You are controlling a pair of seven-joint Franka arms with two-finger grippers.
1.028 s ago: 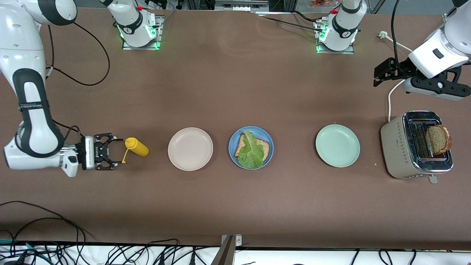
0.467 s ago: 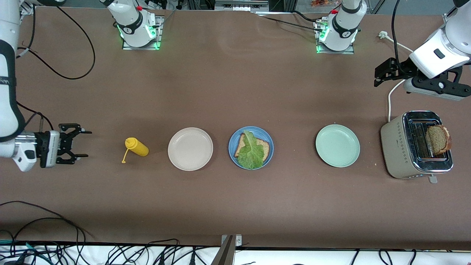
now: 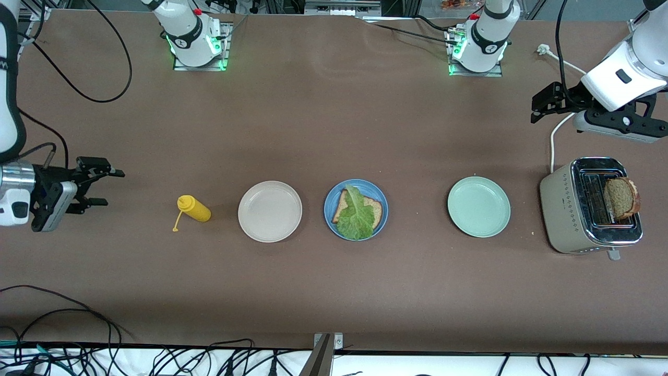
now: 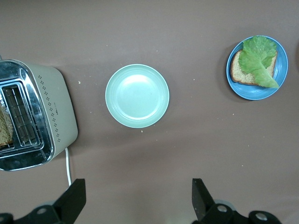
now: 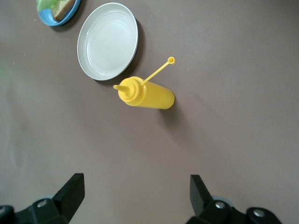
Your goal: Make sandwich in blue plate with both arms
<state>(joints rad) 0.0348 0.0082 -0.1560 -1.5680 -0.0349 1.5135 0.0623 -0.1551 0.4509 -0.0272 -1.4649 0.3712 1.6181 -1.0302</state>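
Note:
The blue plate [image 3: 330,201] lies mid-table with one brown bread slice [image 3: 376,210] on it and a green lettuce leaf [image 3: 357,214] on top. A second bread slice [image 3: 621,197] stands in the toaster [image 3: 566,209] at the left arm's end. My left gripper [image 3: 537,107] hangs open and empty over the table beside the toaster; its wrist view shows the blue plate [image 4: 281,79] and the toaster [image 4: 56,107]. My right gripper [image 3: 110,186] is open and empty at the right arm's end, well apart from the yellow bottle [image 3: 194,208].
A beige plate [image 3: 270,211] lies between the yellow squeeze bottle and the blue plate. A pale green plate [image 3: 478,206] lies between the blue plate and the toaster. The toaster's white cable [image 3: 554,138] runs toward the arm bases. Cables hang along the table's front edge.
My right gripper has drawn back from the yellow bottle toward the right arm's end of the table, still open. The bottle, the plates and the left arm have stayed put.

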